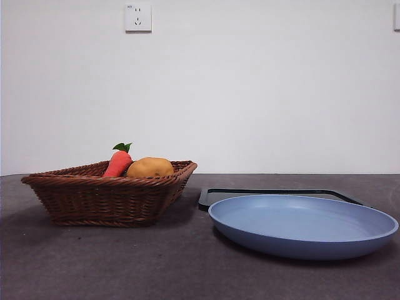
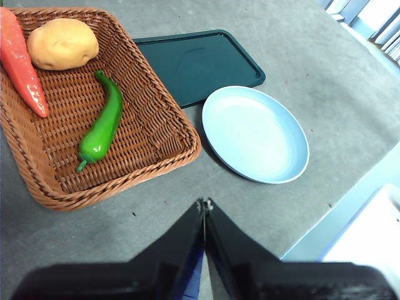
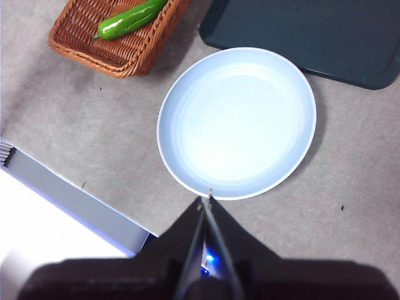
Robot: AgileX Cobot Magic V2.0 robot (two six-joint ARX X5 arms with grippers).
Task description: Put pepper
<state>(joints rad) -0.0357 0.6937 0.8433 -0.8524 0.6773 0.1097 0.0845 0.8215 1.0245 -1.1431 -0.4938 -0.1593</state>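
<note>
The long glossy green pepper (image 2: 102, 124) lies in the brown wicker basket (image 2: 164, 119), beside an orange carrot (image 2: 20, 64) and a tan potato (image 2: 62, 43). The pepper also shows in the right wrist view (image 3: 130, 19). In the front view the basket (image 1: 106, 199) hides the pepper; only the carrot (image 1: 118, 164) and potato (image 1: 150, 167) show above its rim. My left gripper (image 2: 204, 204) is shut and empty, high above the table near the basket's corner. My right gripper (image 3: 206, 199) is shut and empty, high above the near edge of the light-blue plate (image 3: 237, 122).
The light-blue plate (image 1: 302, 224) stands empty right of the basket, with a dark-green tray (image 1: 275, 194) behind it. The tray also shows in the left wrist view (image 2: 197, 64). The table's edge (image 3: 75, 194) runs close to the plate.
</note>
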